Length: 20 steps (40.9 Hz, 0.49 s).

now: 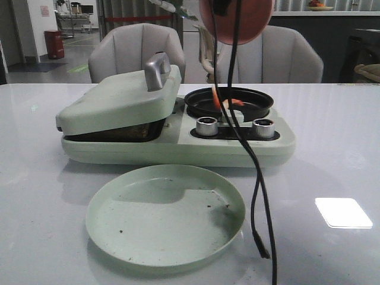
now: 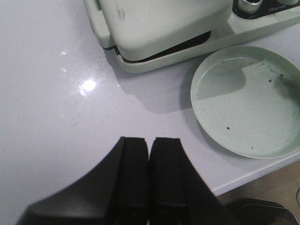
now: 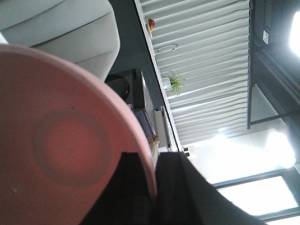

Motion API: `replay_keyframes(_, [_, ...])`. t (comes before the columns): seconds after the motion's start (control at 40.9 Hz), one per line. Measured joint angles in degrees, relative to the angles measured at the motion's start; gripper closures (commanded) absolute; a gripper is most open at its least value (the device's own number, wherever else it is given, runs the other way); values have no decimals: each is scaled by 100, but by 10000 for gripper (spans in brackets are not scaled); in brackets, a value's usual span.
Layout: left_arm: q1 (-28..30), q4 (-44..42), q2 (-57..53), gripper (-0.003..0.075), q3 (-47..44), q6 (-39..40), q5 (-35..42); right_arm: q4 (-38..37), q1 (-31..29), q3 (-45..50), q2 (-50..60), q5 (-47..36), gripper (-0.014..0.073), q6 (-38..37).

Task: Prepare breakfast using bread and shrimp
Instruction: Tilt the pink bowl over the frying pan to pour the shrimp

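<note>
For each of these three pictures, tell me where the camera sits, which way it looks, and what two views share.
Front: faces forward across the table at the green cooker and green plate; a cable shows, with the pink bowl above.
Left wrist: looks down at the table; the shut left pincer shows.
Right wrist: points upward toward curtains; the right pincer grips the bowl's rim.
Front and left wrist share the cooker and plate.

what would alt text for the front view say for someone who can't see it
A pale green breakfast maker sits on a white table, its sandwich lid nearly shut and shrimp in its small black pan. An empty green plate lies in front. Above the pan, a tipped pink bowl hangs at the frame's top, black cables dangling down.
</note>
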<state>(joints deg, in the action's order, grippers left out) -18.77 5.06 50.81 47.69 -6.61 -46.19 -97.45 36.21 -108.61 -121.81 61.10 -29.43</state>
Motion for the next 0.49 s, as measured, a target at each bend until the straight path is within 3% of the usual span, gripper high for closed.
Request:
replay_keyframes(0.269, [0, -11, 0, 619, 0, 0, 0, 197, 0, 0, 15, 190, 551, 0])
replay_keyframes(0.489, [0, -56, 0, 619, 0, 0, 0, 2437, -243, 93, 640, 398, 551, 0])
